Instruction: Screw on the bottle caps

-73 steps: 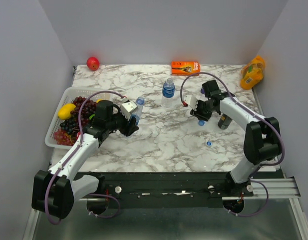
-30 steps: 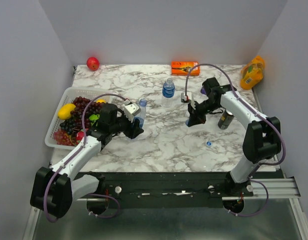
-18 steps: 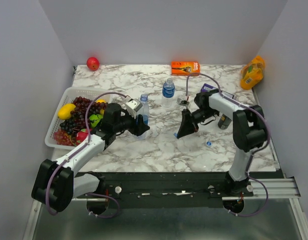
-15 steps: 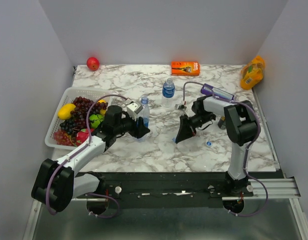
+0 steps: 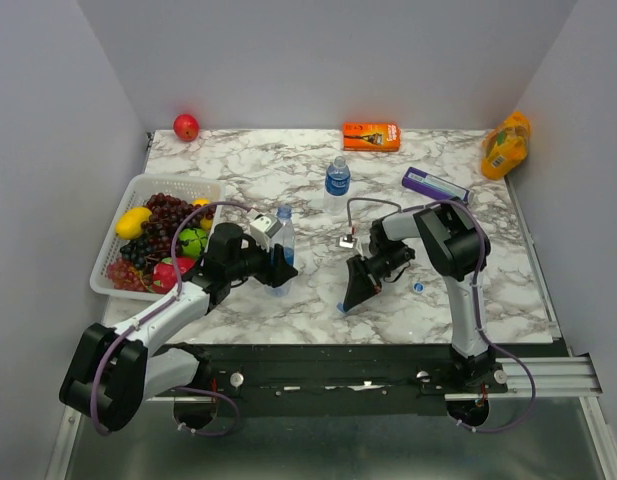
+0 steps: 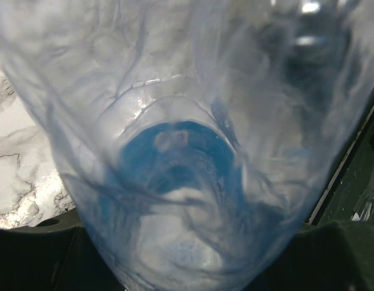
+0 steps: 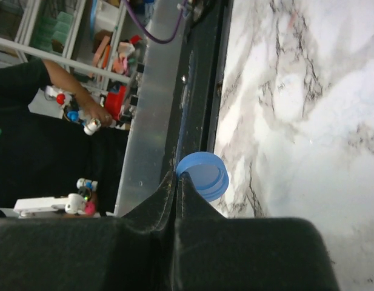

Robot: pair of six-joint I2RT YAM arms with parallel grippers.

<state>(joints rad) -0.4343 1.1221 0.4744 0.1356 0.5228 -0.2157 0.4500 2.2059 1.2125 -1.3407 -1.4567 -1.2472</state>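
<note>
Two grips: bottle (image 5: 284,228) left, cap (image 7: 202,176) right

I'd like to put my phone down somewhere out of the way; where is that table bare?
Bare marble lies along the back between the apple and the orange box, and at the near right corner beyond the loose cap. The middle is crowded: the left pincer grips a bottle, the right pincer pinches a blue cap.
</note>
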